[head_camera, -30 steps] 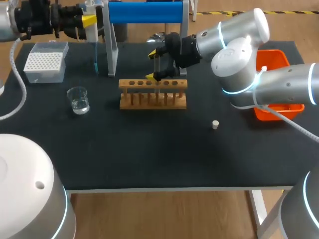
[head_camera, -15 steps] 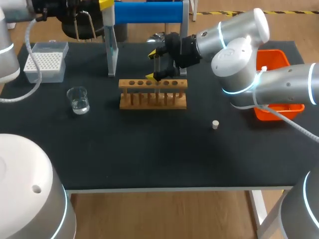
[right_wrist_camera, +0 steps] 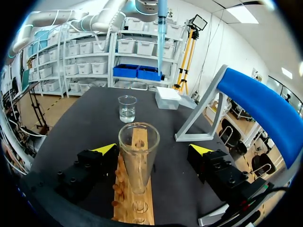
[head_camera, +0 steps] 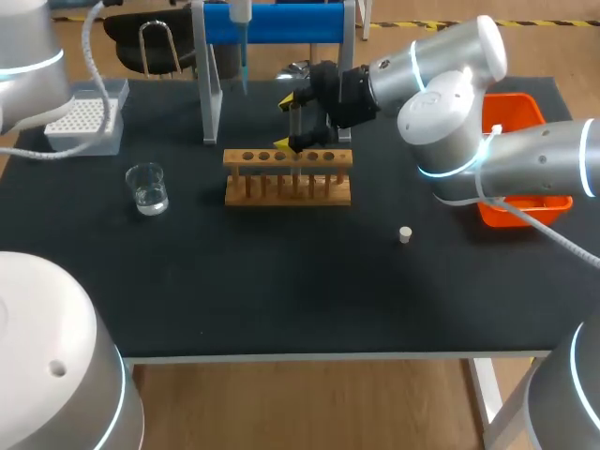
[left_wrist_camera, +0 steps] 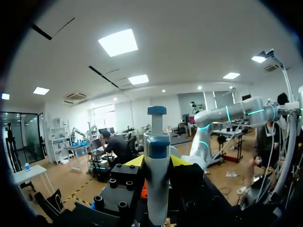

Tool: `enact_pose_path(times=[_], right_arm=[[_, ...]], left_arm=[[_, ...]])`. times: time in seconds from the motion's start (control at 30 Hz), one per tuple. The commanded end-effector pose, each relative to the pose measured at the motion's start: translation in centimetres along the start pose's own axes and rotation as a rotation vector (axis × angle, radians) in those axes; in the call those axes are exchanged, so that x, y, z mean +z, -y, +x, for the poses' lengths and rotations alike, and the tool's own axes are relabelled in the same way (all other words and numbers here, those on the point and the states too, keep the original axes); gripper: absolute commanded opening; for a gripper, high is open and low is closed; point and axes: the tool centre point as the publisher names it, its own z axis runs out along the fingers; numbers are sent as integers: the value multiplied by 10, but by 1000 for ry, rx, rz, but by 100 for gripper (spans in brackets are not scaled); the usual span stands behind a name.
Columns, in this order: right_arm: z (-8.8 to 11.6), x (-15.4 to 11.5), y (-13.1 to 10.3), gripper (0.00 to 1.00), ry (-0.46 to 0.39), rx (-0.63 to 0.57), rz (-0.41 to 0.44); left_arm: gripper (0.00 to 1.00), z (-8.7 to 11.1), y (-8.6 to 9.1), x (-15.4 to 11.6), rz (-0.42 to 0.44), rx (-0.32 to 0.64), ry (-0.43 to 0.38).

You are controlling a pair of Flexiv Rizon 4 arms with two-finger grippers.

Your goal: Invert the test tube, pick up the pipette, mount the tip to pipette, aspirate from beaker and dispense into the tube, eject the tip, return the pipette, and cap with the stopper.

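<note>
A white pipette (head_camera: 241, 17) with a blue-tinted tip (head_camera: 244, 75) hangs over the table's back edge, in front of the blue stand (head_camera: 272, 23). In the left wrist view my left gripper (left_wrist_camera: 156, 161) is shut on the pipette (left_wrist_camera: 156, 175), whose blue plunger end points up. In the wooden rack (head_camera: 288, 175) a clear test tube (right_wrist_camera: 138, 161) stands mouth up. My right gripper (right_wrist_camera: 153, 149) is open around it, yellow tips wide on either side, not touching. The right gripper (head_camera: 284, 122) is above the rack's back row. The water beaker (head_camera: 147, 187) sits left of the rack.
A white tip box (head_camera: 84, 117) is at the back left. A small stopper (head_camera: 405, 234) lies right of the rack on the black table. An orange bin (head_camera: 525, 112) stands at the right edge, partly behind my right arm. The stand's leg (head_camera: 211, 94) rises behind the rack.
My left arm has carried the pipette to the right along the back, from beside the tip box to in front of the stand. The right arm has not moved.
</note>
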Motion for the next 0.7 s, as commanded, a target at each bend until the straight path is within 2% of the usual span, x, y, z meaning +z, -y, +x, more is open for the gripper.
enact_pose_path(times=[0.03, 0.7], right_arm=[[0, -1, 0, 100, -3, 0, 3], [0, -1, 0, 100, -3, 0, 3]], left_arm=[[0, -8, 2, 13, 5, -15, -24], [0, -2, 14, 38, 19, -61, -67]])
